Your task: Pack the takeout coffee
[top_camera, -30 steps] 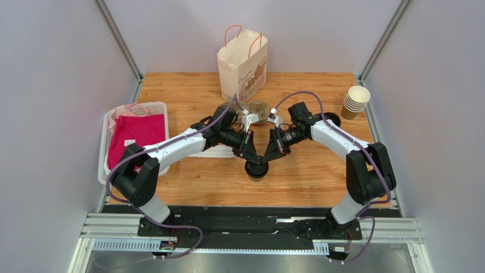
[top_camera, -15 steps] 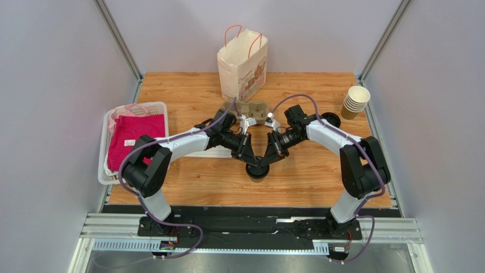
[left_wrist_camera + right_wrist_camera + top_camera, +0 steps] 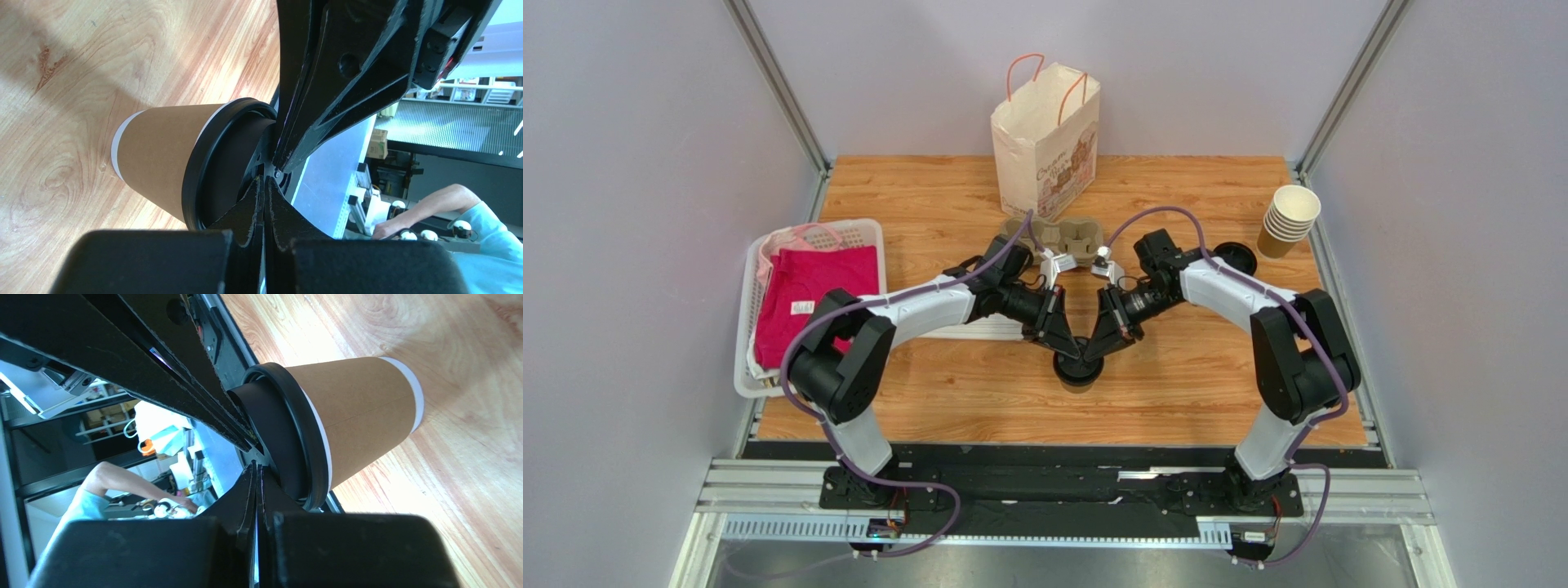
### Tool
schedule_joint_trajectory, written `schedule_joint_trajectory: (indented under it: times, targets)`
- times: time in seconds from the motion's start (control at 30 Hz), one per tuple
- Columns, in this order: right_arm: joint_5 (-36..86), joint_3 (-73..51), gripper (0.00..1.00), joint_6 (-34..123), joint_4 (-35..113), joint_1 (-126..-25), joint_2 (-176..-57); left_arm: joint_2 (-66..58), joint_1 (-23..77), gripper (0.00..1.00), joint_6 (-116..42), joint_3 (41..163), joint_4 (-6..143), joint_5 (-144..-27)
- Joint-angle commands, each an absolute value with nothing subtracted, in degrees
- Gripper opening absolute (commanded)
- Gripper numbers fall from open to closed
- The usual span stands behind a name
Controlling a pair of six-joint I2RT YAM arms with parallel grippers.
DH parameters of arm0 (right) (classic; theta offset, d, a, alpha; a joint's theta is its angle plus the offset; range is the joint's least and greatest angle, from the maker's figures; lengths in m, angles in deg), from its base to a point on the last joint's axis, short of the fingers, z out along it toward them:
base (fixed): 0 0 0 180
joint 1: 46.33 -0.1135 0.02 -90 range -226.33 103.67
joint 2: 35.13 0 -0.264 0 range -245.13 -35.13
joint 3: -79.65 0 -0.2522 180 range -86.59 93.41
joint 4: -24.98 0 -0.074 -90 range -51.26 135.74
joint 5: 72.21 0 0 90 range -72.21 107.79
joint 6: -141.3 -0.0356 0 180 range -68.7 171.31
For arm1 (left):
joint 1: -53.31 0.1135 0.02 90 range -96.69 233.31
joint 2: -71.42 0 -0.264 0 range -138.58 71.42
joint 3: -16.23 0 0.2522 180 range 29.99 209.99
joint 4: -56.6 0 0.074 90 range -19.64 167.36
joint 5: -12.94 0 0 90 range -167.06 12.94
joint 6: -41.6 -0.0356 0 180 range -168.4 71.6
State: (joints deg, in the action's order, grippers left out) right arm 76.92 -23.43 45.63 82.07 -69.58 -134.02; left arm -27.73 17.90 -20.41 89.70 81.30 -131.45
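Note:
The takeout coffee (image 3: pixel 1078 365), a tan-brown paper cup (image 3: pixel 162 162) under a black lid (image 3: pixel 215 165), stands upright on the wooden table's near middle. My left gripper (image 3: pixel 1064 347) and right gripper (image 3: pixel 1095 347) meet over it from either side, and both are shut with nothing between the fingers. In the left wrist view the shut tips of the left gripper (image 3: pixel 265 180) rest against the lid's top beside the other gripper's fingers. The right wrist view shows the right gripper (image 3: pixel 253 468) tip-down on the lid (image 3: pixel 294 441) of the cup (image 3: pixel 362 416).
A white paper bag (image 3: pixel 1044 139) with orange handles stands at the back. A cardboard cup carrier (image 3: pixel 1071 235) lies just behind the grippers. A stack of cream cups (image 3: pixel 1290 221) and a loose black lid (image 3: pixel 1232 257) sit far right. A white basket (image 3: pixel 811 230) with pink cloth stands left.
Both arms have drawn in and dropped a little, so the wrists sit lower over the cup. The cup has stayed where it was, and both grippers have stayed shut.

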Motion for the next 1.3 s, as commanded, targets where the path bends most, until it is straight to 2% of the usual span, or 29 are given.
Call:
schedule_joint_trajectory:
  times: [0.0,0.43,0.73,0.9,1.27]
  targets:
    - [62.18,-28.49,0.0,50.78,78.38,-70.06,-138.74,-31.58,17.89,0.0,-23.17,88.97,85.03,-121.81]
    - [64.63,-30.43,0.0,52.97,73.98,-69.27,-142.27,-33.26,17.98,0.0,-23.79,89.84,85.92,-122.23]
    - [75.16,-26.83,0.0,49.82,77.15,-69.45,-132.78,-23.77,17.98,0.01,-17.2,89.32,75.91,-132.08]
    - [77.91,-26.56,0.0,45.43,77.85,-69.89,-128.12,-18.67,17.98,0.01,-16.14,89.14,76.15,-135.51]
    - [80.98,-29.28,0.0,42.6,76.62,-71.03,-129.08,-20.33,17.98,0.01,-15.09,86.07,75.1,-136.39]
